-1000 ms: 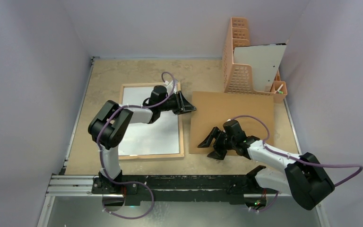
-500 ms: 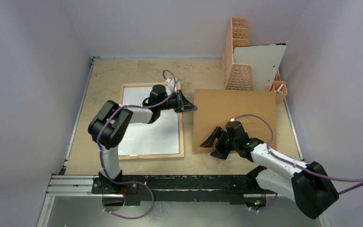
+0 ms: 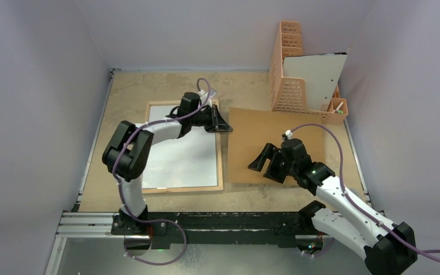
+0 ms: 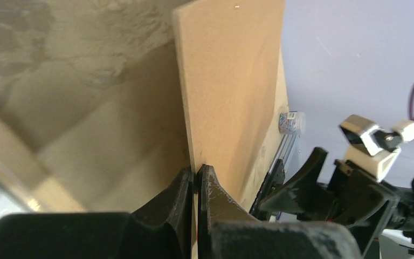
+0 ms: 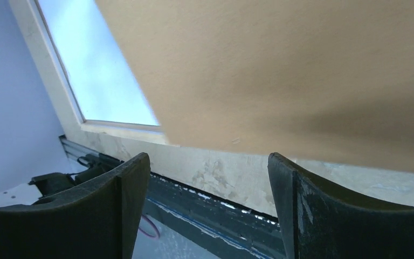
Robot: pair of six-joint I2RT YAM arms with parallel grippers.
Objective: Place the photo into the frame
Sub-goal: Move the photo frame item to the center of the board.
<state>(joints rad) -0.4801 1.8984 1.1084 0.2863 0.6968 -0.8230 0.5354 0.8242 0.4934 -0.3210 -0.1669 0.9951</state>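
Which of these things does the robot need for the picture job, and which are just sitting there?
For the job:
frame
board, its edge pinched in the left jaws
white sheet, maybe the photo

Just lying about:
basket, which holds the sheet
cup beside it

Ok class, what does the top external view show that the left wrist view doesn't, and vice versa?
Only the top view: the orange slotted basket and most of the large wood-rimmed picture frame. Only the left wrist: the left gripper shut on the edge of the flat brown backing board. Both: that board, the right gripper, the tan table.
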